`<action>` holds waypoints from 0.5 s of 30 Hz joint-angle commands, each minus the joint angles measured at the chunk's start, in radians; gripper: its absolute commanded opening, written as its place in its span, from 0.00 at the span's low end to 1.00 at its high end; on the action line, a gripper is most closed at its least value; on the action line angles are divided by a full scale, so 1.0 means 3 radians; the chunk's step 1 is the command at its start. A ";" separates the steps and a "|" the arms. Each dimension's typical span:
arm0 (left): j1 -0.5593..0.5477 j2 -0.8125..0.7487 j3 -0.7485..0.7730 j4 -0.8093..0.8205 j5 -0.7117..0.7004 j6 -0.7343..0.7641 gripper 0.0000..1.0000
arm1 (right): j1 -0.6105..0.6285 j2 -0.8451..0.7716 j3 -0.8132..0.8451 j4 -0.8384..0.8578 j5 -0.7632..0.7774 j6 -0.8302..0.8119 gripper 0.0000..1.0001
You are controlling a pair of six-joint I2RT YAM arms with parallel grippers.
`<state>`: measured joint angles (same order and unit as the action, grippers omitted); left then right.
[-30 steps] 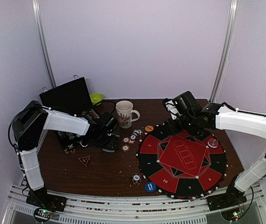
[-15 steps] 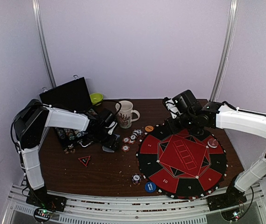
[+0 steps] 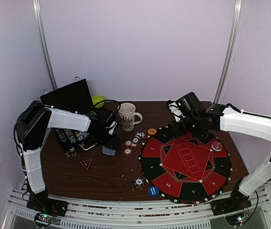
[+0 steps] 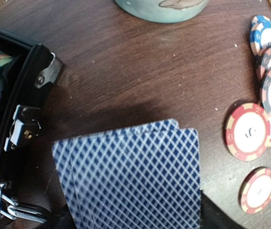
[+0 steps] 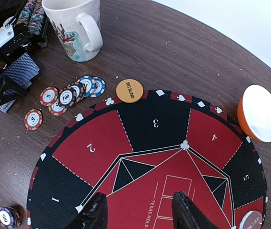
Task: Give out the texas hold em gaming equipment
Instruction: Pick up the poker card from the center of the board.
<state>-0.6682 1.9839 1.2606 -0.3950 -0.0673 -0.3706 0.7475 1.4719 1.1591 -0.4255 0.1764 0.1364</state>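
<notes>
Two blue diamond-backed playing cards (image 4: 130, 176) hang just over the wood, casting a shadow, with my left gripper (image 4: 133, 210) shut across their width. From above, the cards (image 3: 109, 150) and left gripper (image 3: 107, 145) are beside the open case. Striped poker chips (image 4: 247, 131) lie loose to their right, near the mat (image 3: 133, 141). An orange Big Blind disc (image 5: 129, 90) sits at the round red-and-black mat's (image 5: 154, 124) far rim. A blue disc (image 3: 153, 191) and a small chip stack (image 3: 138, 182) lie by its near rim. My right gripper (image 5: 139, 210) hovers open over the mat's centre, empty.
A white patterned mug (image 3: 126, 116) stands behind the loose chips. The black case (image 3: 71, 98) stands open at the back left, with chip rows (image 3: 71, 137) in it. A green bowl (image 3: 97, 100), an orange bowl (image 5: 259, 113) and a red triangle marker (image 3: 86, 164) also lie about.
My left gripper has shifted slightly left and back toward the case with the cards. The right arm has not moved.
</notes>
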 commanded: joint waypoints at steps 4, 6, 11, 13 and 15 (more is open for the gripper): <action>-0.0012 -0.0004 -0.0265 -0.0172 0.0374 0.0163 0.60 | 0.0005 -0.0014 0.0160 -0.0097 0.0050 0.0020 0.48; -0.0031 -0.0079 -0.0289 -0.0171 0.0369 0.0258 0.57 | 0.0004 -0.0026 0.0172 -0.0093 -0.0002 0.0047 0.48; -0.0103 -0.0417 -0.0302 -0.0234 0.0415 0.0612 0.57 | -0.0051 -0.0130 0.0188 0.0025 -0.0432 0.0152 0.51; -0.0138 -0.0530 -0.0247 -0.0358 0.0411 0.0781 0.56 | -0.0120 -0.0154 0.0201 0.0097 -0.0754 0.0243 0.52; -0.0191 -0.0639 -0.0167 -0.0509 0.0416 0.0966 0.56 | -0.0200 -0.0148 0.0208 0.0205 -0.1187 0.0336 0.55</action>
<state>-0.6975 1.8786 1.1843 -0.4507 0.0242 -0.2169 0.7277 1.4612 1.1896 -0.4240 0.0509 0.1730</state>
